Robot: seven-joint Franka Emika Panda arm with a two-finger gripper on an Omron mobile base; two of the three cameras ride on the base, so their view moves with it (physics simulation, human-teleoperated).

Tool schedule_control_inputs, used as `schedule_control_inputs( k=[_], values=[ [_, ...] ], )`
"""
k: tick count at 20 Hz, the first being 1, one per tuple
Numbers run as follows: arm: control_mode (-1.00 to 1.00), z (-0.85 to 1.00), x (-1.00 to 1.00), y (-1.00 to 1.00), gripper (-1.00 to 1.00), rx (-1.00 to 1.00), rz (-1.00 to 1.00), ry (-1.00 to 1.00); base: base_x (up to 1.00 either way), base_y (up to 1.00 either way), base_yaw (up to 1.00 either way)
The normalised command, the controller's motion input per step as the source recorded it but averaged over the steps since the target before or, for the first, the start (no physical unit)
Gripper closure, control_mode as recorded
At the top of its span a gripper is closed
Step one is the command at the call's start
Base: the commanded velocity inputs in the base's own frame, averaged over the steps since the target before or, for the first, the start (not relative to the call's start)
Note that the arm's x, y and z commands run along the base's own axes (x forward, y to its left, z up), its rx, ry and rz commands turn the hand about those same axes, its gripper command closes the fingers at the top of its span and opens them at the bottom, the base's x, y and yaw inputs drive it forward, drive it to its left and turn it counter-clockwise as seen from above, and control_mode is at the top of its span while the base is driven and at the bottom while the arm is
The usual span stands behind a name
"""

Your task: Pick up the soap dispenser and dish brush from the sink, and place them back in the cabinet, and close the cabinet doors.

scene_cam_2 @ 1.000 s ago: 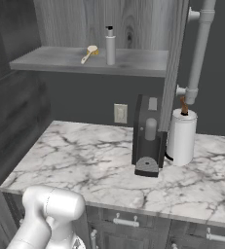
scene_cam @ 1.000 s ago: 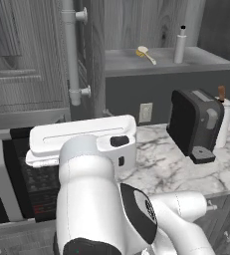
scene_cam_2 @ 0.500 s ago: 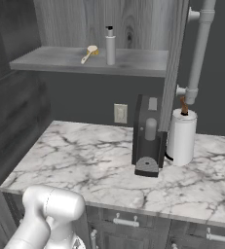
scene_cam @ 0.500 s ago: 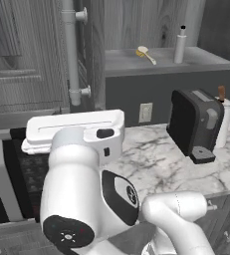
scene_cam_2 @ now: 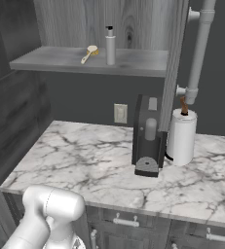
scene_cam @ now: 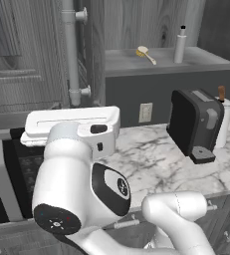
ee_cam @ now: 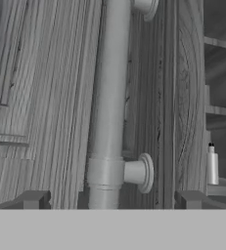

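The soap dispenser [scene_cam: 180, 45] is stood upright on the grey inner shelf [scene_cam: 196, 59] of the cabinet [scene_cam_2: 89, 19], towards the shelf's middle. The dish brush [scene_cam: 145, 53] is laid flat on the same shelf, beside the dispenser and apart from it, with its round head towards the back wall. In the right base view, the soap dispenser [scene_cam_2: 110, 45] and dish brush [scene_cam_2: 89, 53] are seen near the shelf's front edge.

The left cabinet door [scene_cam: 94, 50] is stood open, edge-on to the left base view, with its long white bar handle [scene_cam: 70, 50] in front of it. In the hand view, the bar handle [ee_cam: 109, 107] is seen close ahead, running between the two finger tips [ee_cam: 32, 199] of the end effector [ee_cam: 112, 201], which is spread wide and holds nothing. The soap dispenser [ee_cam: 212, 164] is seen past the door's edge.

On the marble bench [scene_cam_2: 84, 160], a black coffee machine [scene_cam_2: 148, 136] is set near the back edge, just beside a white cylinder with a brown top [scene_cam_2: 181, 133].
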Motion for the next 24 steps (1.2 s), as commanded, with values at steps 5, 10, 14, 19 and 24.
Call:
schedule_control_inputs(
  k=[5, 10, 14, 19, 24],
  values=[
    [-1.0, 0.0, 0.18, -0.03, -1.0, 0.0, -0.04, -0.03, 0.0, 0.0, 0.0],
    [-1.0, 0.0, 0.18, -0.38, -1.0, 0.0, -0.08, -0.03, 0.0, 0.0, 0.0],
    [-1.0, 0.0, 0.17, -0.56, -1.0, 0.01, -0.09, -0.04, 0.0, 0.0, 0.0],
    [-1.0, 0.0, 0.23, -0.59, -1.0, 0.01, -0.06, -0.05, 0.0, 0.0, 0.0],
    [-1.0, 0.0, 0.24, -0.58, -1.0, 0.01, -0.05, -0.07, 0.0, 0.0, 0.0]
  ],
)
